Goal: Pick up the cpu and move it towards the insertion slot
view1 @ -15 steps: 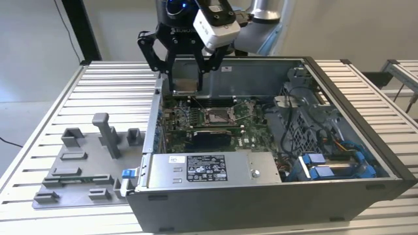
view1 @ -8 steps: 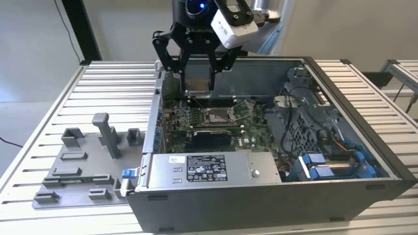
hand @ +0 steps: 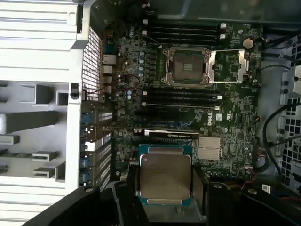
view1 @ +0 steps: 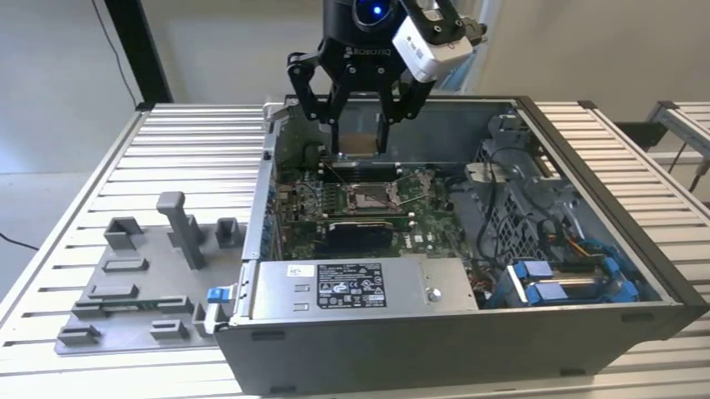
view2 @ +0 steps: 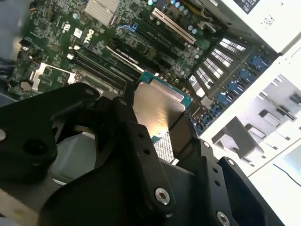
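Now the gripper is closed on the cpu, its fingers pressing two opposite edges, holding it above the open case; the insertion slot lies below, slightly ahead of it.

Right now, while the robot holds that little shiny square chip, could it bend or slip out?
The small flat silvery-faced square chip looks stiff, so it probably won't bend. Its smooth metal face could be slippery, but the black fingers pinch its edges. It seems thin and likely light, and probably fragile if dropped.
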Motion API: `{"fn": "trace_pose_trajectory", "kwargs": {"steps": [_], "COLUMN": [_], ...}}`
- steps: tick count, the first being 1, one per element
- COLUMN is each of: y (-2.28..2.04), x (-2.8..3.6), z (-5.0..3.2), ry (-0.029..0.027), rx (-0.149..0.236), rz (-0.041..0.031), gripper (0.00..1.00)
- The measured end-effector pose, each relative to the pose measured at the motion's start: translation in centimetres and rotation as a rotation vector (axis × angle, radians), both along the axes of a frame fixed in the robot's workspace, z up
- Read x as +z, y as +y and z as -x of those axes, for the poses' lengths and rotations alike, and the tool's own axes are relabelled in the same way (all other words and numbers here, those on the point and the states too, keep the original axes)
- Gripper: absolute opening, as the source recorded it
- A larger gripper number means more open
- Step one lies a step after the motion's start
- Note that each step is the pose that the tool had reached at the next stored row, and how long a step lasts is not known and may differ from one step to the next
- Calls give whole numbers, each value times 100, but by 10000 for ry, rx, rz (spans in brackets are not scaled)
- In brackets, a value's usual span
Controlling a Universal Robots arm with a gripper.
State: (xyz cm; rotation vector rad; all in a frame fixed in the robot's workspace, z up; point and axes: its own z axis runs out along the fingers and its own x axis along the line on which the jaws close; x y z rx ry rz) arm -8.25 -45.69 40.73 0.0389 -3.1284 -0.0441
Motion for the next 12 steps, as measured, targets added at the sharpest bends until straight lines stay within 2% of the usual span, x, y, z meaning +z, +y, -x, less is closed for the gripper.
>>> {"fn": "trace_pose_trajectory", "kwargs": {"steps": [4,9,12], "y": [0,0,-1], "x": [0,0,0], "z": [-118,-311,-337], "ry": [0,0,0], "rx": [0,1,1], "rz": [-1,0,0], "gripper": [0,0,0]}}
